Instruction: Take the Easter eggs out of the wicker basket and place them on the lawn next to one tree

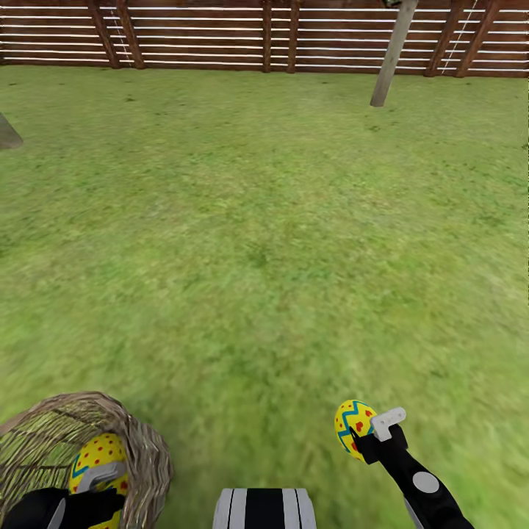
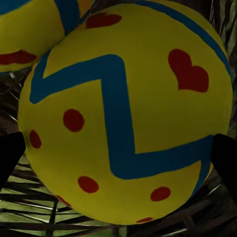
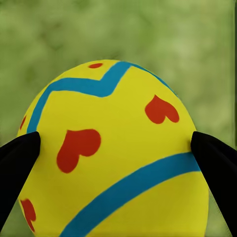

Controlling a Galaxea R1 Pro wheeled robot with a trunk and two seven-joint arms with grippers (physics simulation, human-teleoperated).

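At about five o'clock in the head view, the right hand (image 1: 365,435) pinched an egg (image 1: 353,427) clear of the lawn (image 1: 264,242), its dark fingers (image 3: 19,168) pressed on opposite flanks at the widest girth. At seven o'clock the left hand (image 1: 88,494) reached into the basket (image 1: 139,448), its fingers flanking a second egg (image 1: 98,454); in the left wrist view both tips sat at that egg's sides, seemingly pinching it, though contact was hard to confirm. A third egg (image 2: 29,29) lay touching it.

The eggs looked smooth, glossy and rigid, yellow with a teal zigzag, red dots and hearts. I judged them light but slippery and ready to roll, so a hold across the middle suited best, not near the tapering ends. The basket was coarse woven twig with open lattice walls and a thick braided rim, likely light enough to shift if dragged. A slanted grey trunk (image 1: 393,55) stood at one o'clock before a slatted fence (image 1: 220,33).
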